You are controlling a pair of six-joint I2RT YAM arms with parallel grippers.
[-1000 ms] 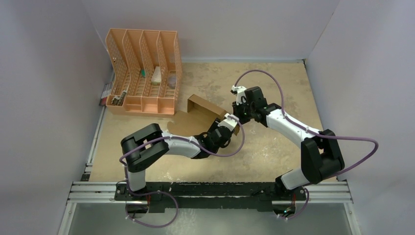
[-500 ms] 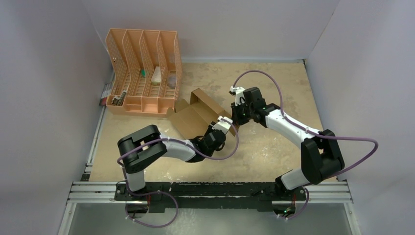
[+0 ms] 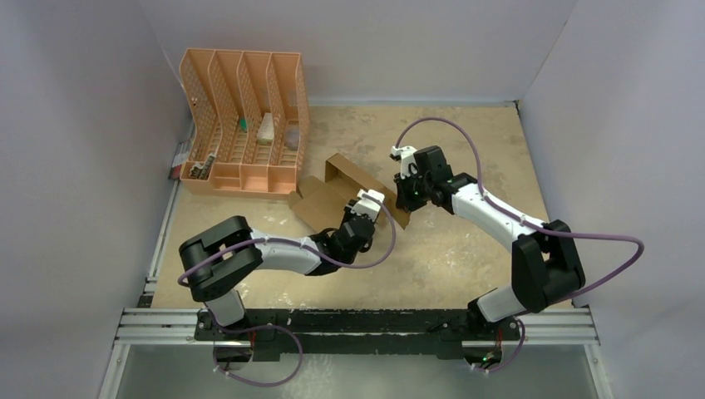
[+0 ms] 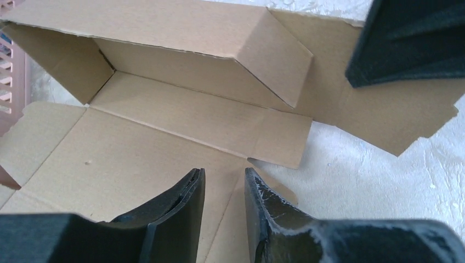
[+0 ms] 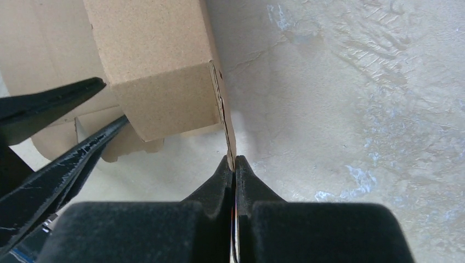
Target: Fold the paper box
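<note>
The paper box (image 3: 328,198) is a brown cardboard sheet, partly folded, with one long wall raised at its far side and flat panels toward the organiser. In the left wrist view the box (image 4: 181,126) shows its raised wall and a flat floor panel. My left gripper (image 3: 368,200) hovers over the flat panel, and its tips (image 4: 225,176) stand a narrow gap apart with nothing between them. My right gripper (image 3: 405,198) is shut on a thin upright flap edge at the box's right end (image 5: 233,162). The folded corner of the box (image 5: 159,66) sits just beyond it.
An orange slotted file organiser (image 3: 245,125) stands at the back left, close to the box's left flaps; its edge shows in the left wrist view (image 4: 5,55). The tan table (image 3: 474,141) is walled by white panels on three sides. The arms' purple cables loop on both sides.
My left gripper has moved left and farther back over the sheet, its elbow swinging left. The box's flat panels are still near the organiser. The right gripper has kept its hold.
</note>
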